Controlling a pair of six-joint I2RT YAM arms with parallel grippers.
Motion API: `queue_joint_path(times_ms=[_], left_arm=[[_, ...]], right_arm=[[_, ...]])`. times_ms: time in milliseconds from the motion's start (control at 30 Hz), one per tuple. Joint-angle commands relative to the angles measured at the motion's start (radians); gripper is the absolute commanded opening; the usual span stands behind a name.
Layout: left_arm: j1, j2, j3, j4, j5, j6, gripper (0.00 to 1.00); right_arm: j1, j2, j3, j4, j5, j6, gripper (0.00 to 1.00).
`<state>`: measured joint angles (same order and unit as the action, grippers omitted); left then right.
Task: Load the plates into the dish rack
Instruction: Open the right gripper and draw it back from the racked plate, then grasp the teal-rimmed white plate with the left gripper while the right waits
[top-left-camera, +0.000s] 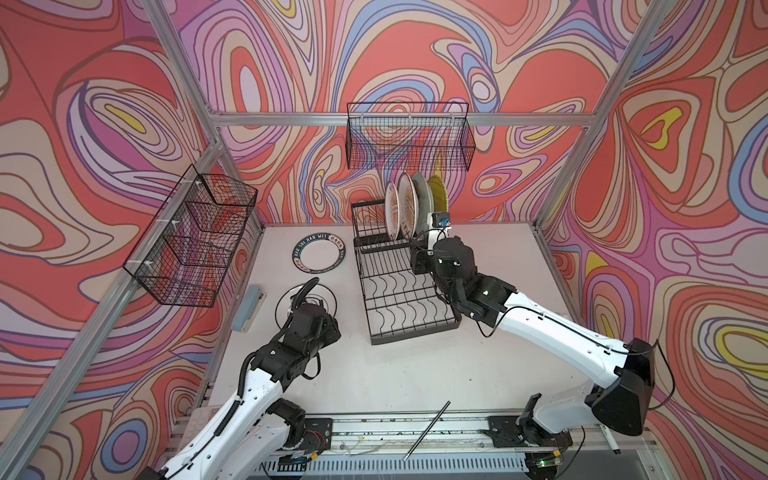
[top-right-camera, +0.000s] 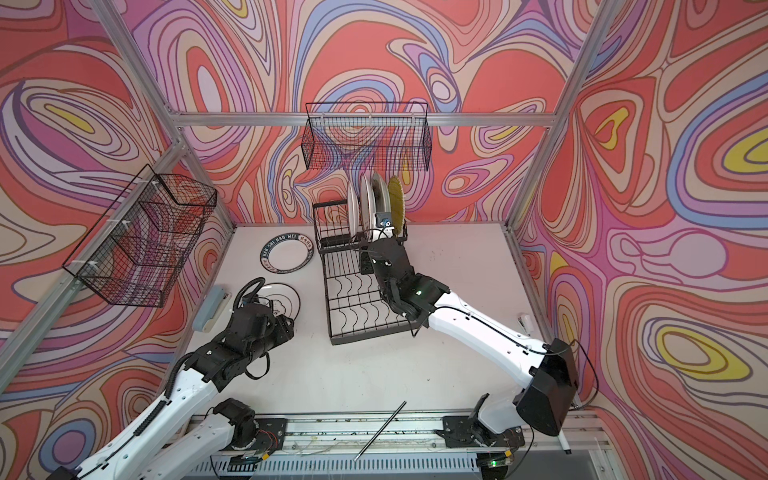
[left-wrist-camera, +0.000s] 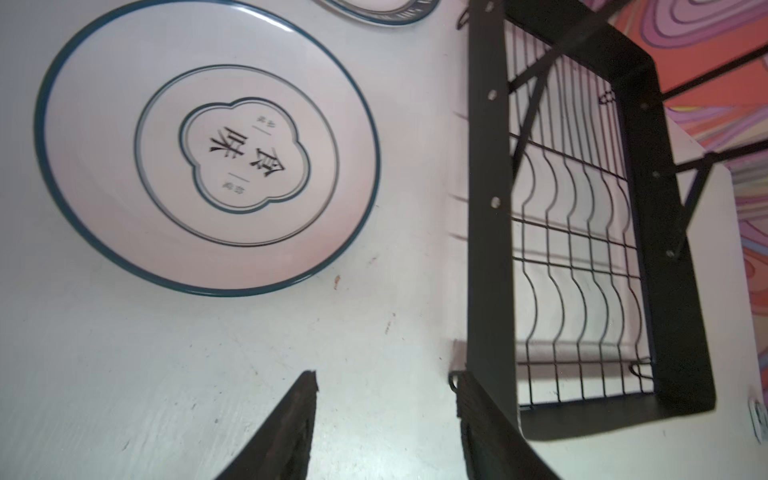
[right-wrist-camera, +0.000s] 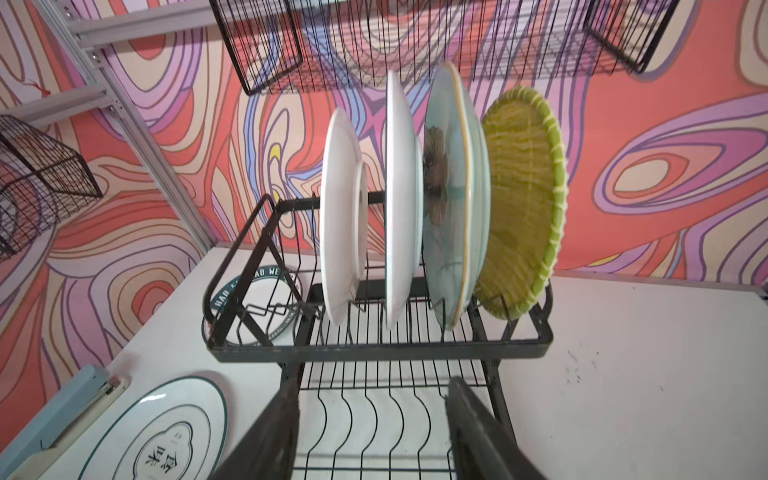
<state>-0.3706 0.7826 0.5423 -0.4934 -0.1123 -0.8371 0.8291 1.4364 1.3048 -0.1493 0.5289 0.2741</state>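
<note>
four plates (right-wrist-camera: 449, 208) in the dish rack (right-wrist-camera: 374, 353); our left hand (left-wrist-camera: 385, 376) and right hand (right-wrist-camera: 372, 378) are spread, empty; next we should grasp the dark-ringed plate (left-wrist-camera: 208, 145).

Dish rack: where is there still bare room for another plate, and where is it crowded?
Free: the upper tier's slots between its left end and the first white plate; the whole lower tray; the table right of the rack. Crowded: the tier's right part, from that plate to the yellow plate.

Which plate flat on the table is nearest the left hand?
The white round plate with thin dark rings; the black lettered-rim plate lies farther back.
</note>
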Motion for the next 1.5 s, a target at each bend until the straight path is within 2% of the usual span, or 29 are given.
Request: queue_joint_path(times_ms=[0,367,700,1100,1267,1467], left_arm=[[0.083,0.008,-0.094,0.048,0.089,-0.091,0.57],[0.177,-0.039,-0.201,0.094,0.034,-0.149,0.57],[0.292,-0.043,-0.236,0.172,0.089,-0.153,0.57],[0.425,0.096,-0.248,0.313,0.216,-0.149,0.53],[0.482,0.162,-0.262,0.383,0.281,-0.160,0.45],[0.514,0.209,-0.268,0.427,0.300,-0.172,0.43]], right_arm=[[0.002,-0.032,-0.040,-0.003,-0.035,0.049,0.58],[0.002,-0.084,-0.140,-0.036,-0.062,0.123,0.58],[0.001,-0.138,-0.193,-0.038,-0.103,0.159,0.57],[0.001,-0.181,-0.208,-0.056,-0.107,0.154,0.56],[0.002,-0.187,-0.205,-0.067,-0.096,0.150,0.56],[0.002,-0.185,-0.201,-0.070,-0.090,0.146,0.55]])
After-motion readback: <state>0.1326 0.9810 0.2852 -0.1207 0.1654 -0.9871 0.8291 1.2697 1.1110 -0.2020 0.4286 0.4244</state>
